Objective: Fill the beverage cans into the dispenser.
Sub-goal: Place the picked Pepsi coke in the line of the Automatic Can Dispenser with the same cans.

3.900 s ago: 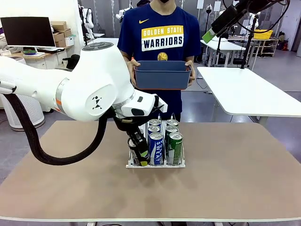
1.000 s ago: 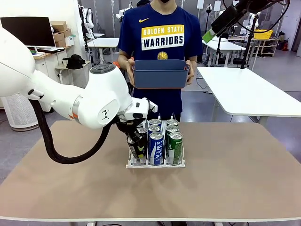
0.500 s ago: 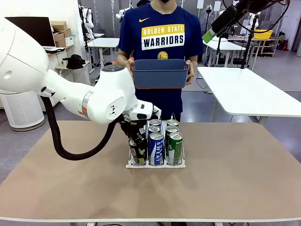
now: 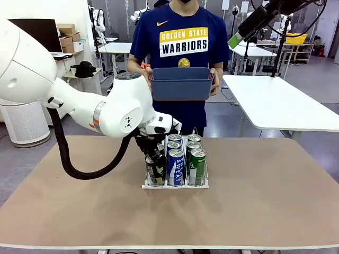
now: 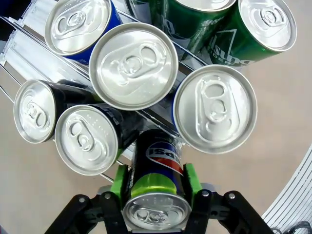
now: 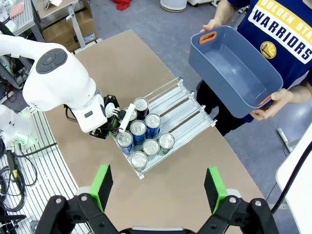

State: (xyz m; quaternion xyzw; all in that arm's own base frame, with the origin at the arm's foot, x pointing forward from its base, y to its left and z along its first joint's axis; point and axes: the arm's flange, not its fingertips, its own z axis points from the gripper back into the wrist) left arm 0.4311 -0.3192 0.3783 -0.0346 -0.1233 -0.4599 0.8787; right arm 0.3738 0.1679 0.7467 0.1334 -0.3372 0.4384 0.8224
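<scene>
In a lab room, the brown desk (image 4: pixel 265 201) carries the dispenser (image 4: pixel 175 184) near its middle. Since a second ago the left arm has swung a little toward the rack; its left gripper (image 5: pixel 155 183) fingers stay closed on a black can (image 5: pixel 157 185) down in the front of the left lane, not released yet. The right gripper (image 6: pixel 158 187) fingers stand open, high above. The other cans (image 4: pixel 183 161) already sit in the lanes.

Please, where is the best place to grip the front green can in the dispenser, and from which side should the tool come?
Probably from above, on the upper body just under the silver top. The front green can stands upright in the dispenser, with a blue can close beside it, so a low side approach looks blocked.
</scene>
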